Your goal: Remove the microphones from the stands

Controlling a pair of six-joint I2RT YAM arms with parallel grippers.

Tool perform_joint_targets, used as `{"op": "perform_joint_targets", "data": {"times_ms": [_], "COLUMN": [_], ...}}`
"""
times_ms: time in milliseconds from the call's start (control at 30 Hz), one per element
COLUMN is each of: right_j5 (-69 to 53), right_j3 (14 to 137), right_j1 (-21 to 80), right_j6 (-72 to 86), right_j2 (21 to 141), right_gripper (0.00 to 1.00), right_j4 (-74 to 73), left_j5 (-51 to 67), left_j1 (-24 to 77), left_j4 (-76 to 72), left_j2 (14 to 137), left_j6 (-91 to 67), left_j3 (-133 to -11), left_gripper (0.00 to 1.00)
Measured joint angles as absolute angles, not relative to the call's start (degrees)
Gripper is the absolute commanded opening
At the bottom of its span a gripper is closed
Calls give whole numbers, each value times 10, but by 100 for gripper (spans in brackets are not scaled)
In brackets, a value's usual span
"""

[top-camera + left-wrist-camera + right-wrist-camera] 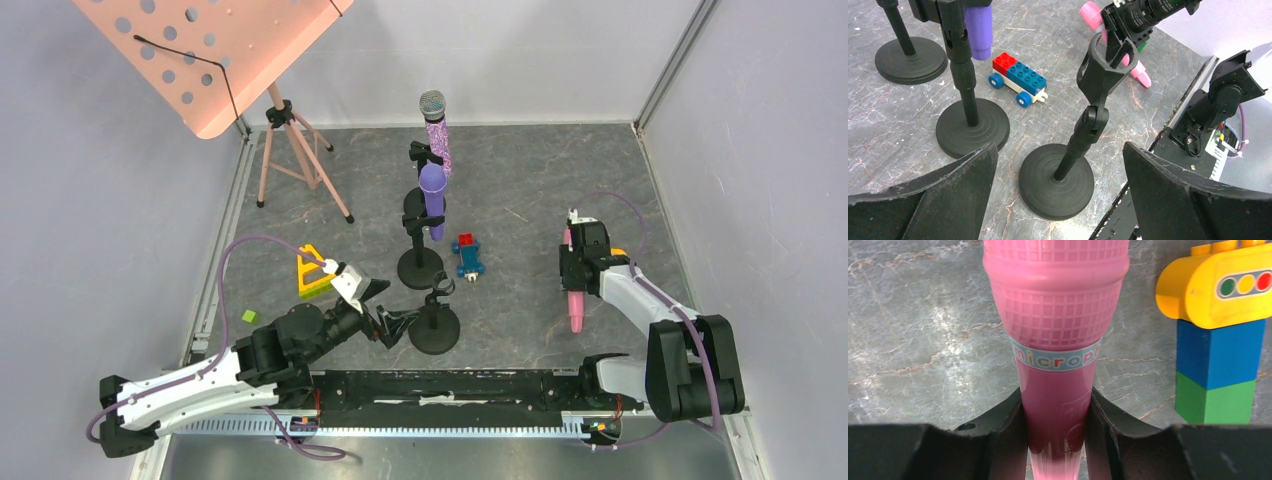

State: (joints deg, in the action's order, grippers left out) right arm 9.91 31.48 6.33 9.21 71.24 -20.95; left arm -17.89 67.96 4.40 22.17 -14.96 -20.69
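Note:
A pink toy microphone (1055,315) is clamped by its handle in my right gripper (1057,430), low over the table at the right (576,305); it also shows in the left wrist view (1138,70). Whether it rests on the table I cannot tell. The near black stand (434,325) has an empty clip (1105,65). My left gripper (392,308) is open, its jaws pointing at that stand's upper part without touching it. A purple microphone (432,195) sits in the middle stand. A glittery microphone (435,125) sits in the far stand.
A red and blue brick car (468,255) stands right of the middle stand. A yellow, blue and green block tower (1218,335) stands beside the pink microphone. A pink music stand (220,60) is at the back left. A yellow triangle toy (313,270) and a green cube (249,316) lie left.

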Motion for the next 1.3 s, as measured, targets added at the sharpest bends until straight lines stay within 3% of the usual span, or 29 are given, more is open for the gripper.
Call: {"op": "perform_joint_targets", "data": {"times_ms": [900,1067,1300], "right_j5": [153,145,69], "right_j3": [312,333,368], "right_j1": [63,63,63], "right_j6": [96,96,104], "right_j2": [700,627,456], "right_gripper": [56,65,70], "right_j4": [-216,-258,-254], "left_j5": [-181,-192,-230], "left_j1": [680,680,680], "left_j4": [44,47,77], "left_j2": [236,236,210], "left_j6": [-150,-156,-185], "left_j3": [-207,-207,-207], "left_gripper": [100,100,100]}}
